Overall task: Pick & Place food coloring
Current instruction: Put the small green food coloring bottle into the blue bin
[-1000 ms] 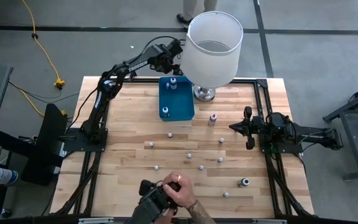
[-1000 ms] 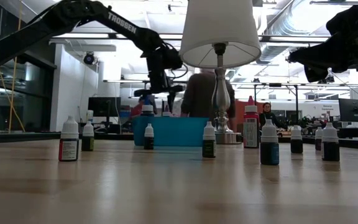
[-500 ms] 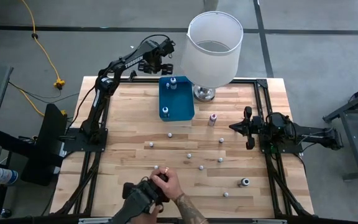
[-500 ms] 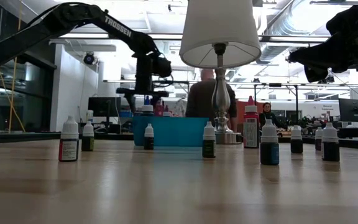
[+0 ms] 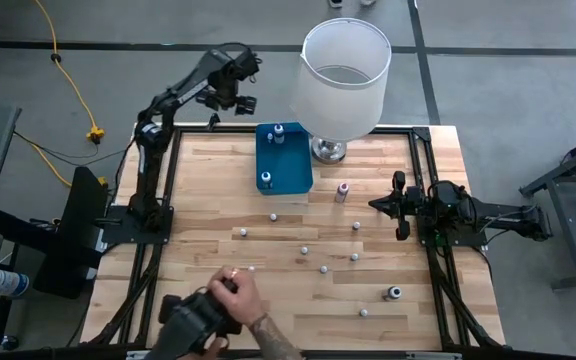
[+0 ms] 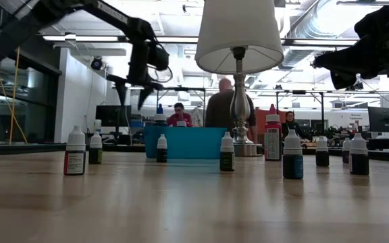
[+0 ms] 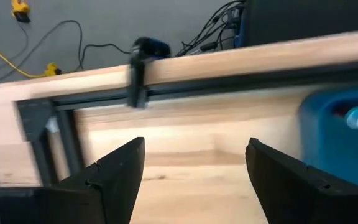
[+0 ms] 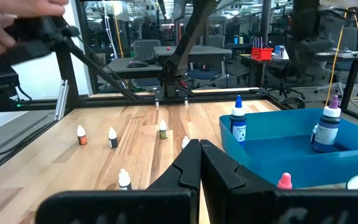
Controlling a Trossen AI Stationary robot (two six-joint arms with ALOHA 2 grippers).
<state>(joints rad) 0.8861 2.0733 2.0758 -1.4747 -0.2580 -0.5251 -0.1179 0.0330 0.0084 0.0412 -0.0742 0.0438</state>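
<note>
The food coloring bottles are tiny with white caps. One stands in the blue tray [image 5: 286,165], at its far end [image 5: 278,133] beside a bigger bottle; another bigger bottle stands at its near end [image 5: 265,180]. Several more stand scattered on the wooden table, such as a pink one [image 5: 343,188] and a dark one [image 5: 395,293]. My left gripper [image 5: 230,88] hangs open above the table's far edge, left of the tray, fingers pointing down [image 6: 132,93], holding nothing. In its wrist view [image 7: 194,168] the tray [image 7: 344,146] lies off to the side. My right gripper [image 5: 376,205] waits shut at the table's right [image 8: 199,160].
A big white lampshade on a metal base [image 5: 343,78] stands beside the tray's far right corner. A person's hand [image 5: 230,298] holds a dark device at the table's near edge. Black frame rails [image 5: 168,180] run along the table's sides. People sit in the room behind [image 6: 220,108].
My left gripper has swung from over the tray's far end toward the table's left and risen, staying open and tipping more steeply downward. The person's hand with the dark device has slid left along the near edge.
</note>
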